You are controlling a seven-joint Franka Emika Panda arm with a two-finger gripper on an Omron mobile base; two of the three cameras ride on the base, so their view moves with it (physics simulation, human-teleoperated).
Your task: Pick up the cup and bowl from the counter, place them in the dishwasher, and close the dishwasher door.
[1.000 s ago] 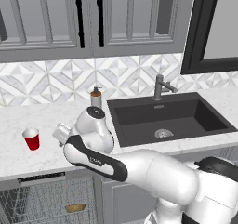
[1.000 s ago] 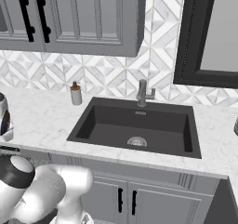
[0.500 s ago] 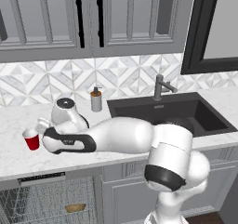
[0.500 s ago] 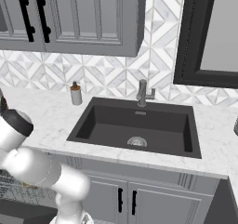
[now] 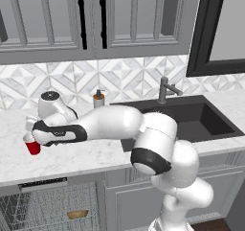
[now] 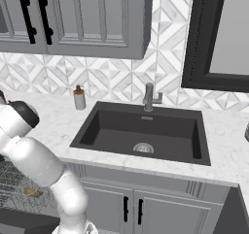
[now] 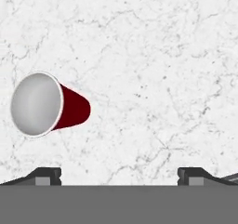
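Cup (image 5: 33, 144), red, stands upright on the counter (image 5: 86, 155) at the left edge of the left base view, touching or just beside the hand's tip. In the hand view the cup (image 7: 46, 104) sits left of centre, rim toward the camera, outside the gripper (image 7: 119, 175), whose jaws stand wide and empty.

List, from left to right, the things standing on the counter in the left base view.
cup → gripper just above it → soap dispenser → faucet behind the sink.
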